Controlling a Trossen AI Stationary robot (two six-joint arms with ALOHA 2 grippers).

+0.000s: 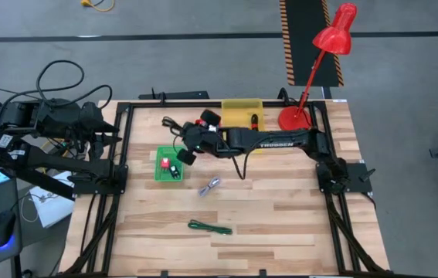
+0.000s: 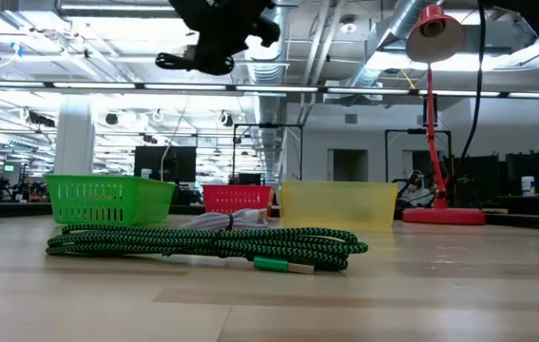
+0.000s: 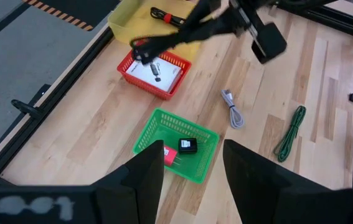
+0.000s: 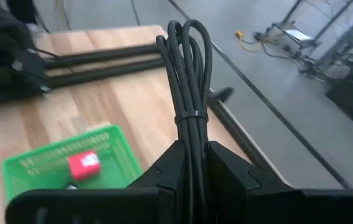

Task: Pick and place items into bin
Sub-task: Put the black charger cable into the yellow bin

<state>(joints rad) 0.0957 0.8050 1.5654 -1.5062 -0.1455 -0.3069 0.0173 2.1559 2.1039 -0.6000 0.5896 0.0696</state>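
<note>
My right gripper point(image 4: 192, 155) hangs high over the table's far-left part, between the red bin point(image 3: 156, 71) and the green bin point(image 1: 170, 166), shut on a looped black cable bundle point(image 4: 187, 68). The low view shows gripper point(image 2: 220, 33) and cable point(image 2: 179, 62) well above the table. The green bin holds a red piece point(image 3: 171, 155) and a black piece point(image 3: 188, 146). A white card point(image 3: 154, 73) lies in the red bin. A black-and-red cable point(image 3: 167, 15) lies in the yellow bin point(image 1: 242, 112). My left gripper point(image 3: 192, 155) is open, parked beyond the table's left edge. My right gripper pinches the black cable bundle between its two fingers, just behind the thin tie point(image 4: 192, 116) that binds the loops. The bundle runs along the fingers, and its looped end point(image 4: 185, 31) sticks out past their tips. It is lifted clear of the table.
A grey cable point(image 1: 209, 186) lies on the wood mid-table and a coiled green cable point(image 1: 209, 227) nearer the front edge. A red desk lamp point(image 1: 311, 77) stands at the far right corner. Black frame rails point(image 1: 122, 147) border the table.
</note>
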